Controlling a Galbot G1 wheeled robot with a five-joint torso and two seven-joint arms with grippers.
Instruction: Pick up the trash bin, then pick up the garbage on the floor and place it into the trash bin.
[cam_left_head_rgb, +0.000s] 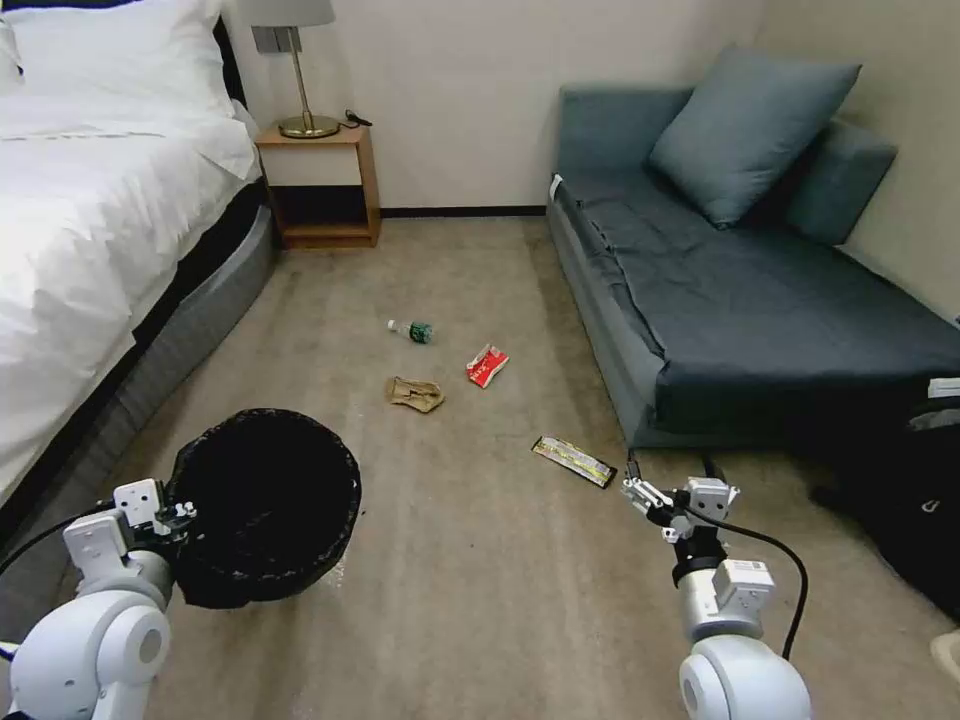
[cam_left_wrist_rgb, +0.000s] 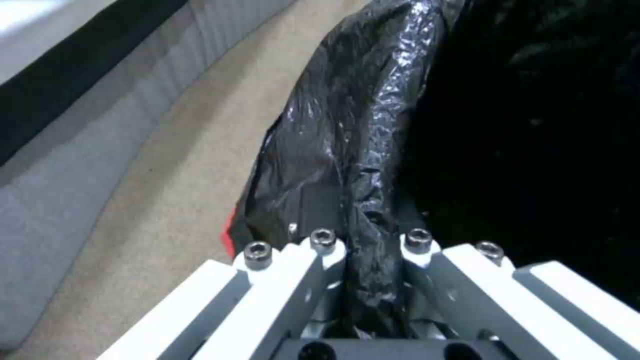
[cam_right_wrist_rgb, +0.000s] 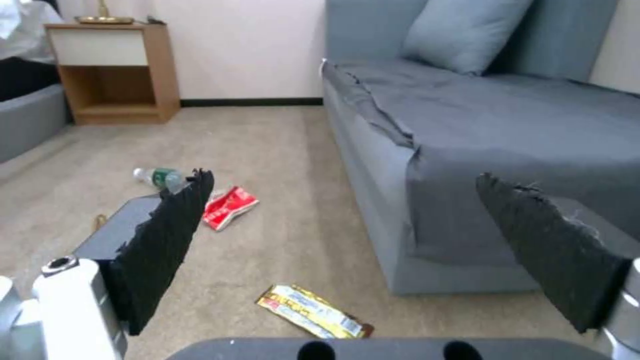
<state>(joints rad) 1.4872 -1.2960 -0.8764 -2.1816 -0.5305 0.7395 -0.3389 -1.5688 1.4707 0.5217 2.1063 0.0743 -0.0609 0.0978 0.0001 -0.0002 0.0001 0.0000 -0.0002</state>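
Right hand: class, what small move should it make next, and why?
Probably lower the right hand onto the yellow-black wrapper, the nearest litter. The hand is open and empty above the carpet, the wrapper lies just ahead of it, and the left hand already grips the trash bin by its rim.

Head view: looks from high up, forward and down across the carpet (cam_left_head_rgb: 480, 560) toward the far wall.
Left wrist view: sits very close along the left gripper (cam_left_wrist_rgb: 370, 280), facing the trash bin (cam_left_wrist_rgb: 347, 150) liner.
Right wrist view: low over the floor, facing forward between the right gripper (cam_right_wrist_rgb: 360, 240) pads.
Shared: sofa (cam_left_head_rgb: 740, 300), nightstand (cam_right_wrist_rgb: 113, 70), carpet.
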